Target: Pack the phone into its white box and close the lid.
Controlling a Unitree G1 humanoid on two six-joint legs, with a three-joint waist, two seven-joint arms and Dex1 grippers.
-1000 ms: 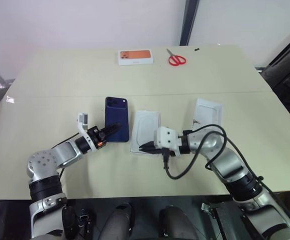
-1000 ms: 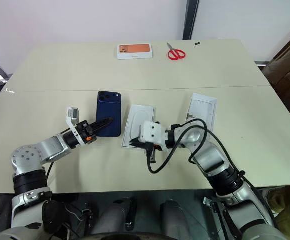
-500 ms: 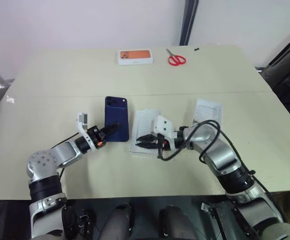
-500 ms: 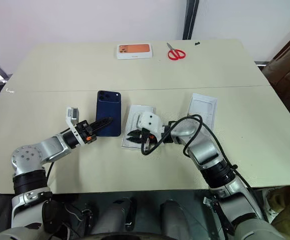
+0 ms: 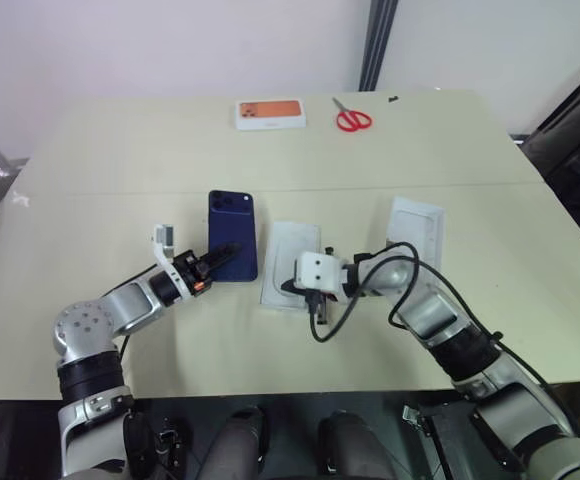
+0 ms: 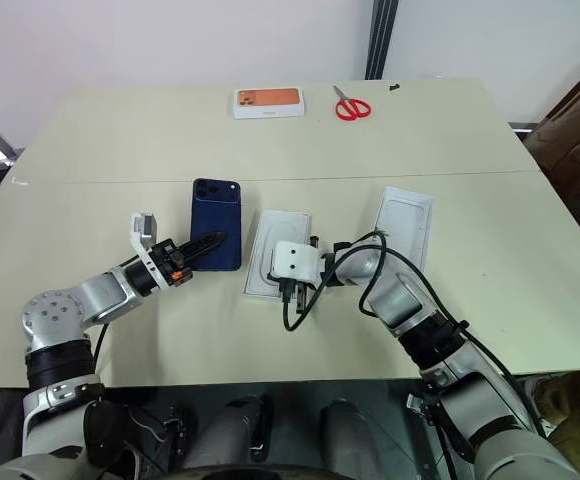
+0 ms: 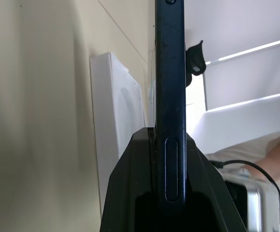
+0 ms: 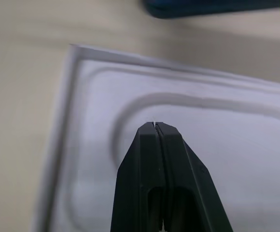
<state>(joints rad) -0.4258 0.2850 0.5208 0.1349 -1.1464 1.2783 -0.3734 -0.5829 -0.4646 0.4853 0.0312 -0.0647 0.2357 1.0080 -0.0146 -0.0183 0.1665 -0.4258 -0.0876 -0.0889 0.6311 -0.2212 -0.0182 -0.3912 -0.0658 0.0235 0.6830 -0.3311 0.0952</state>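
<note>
Currently my left claw (image 5: 222, 258) is clamped on the near end of the phone (image 5: 233, 222), which is held level above the table (image 5: 120, 160) with its long axis running away from me and the camera cluster at the far end. My right claw (image 8: 154, 126), fingers pressed together and holding nothing, rests over the white insert (image 5: 292, 262) just right of the phone. Judging by position, the left arm is the one placed to carry the phone, and the white tray (image 5: 415, 228) lies farther right, beyond the insert.
</note>
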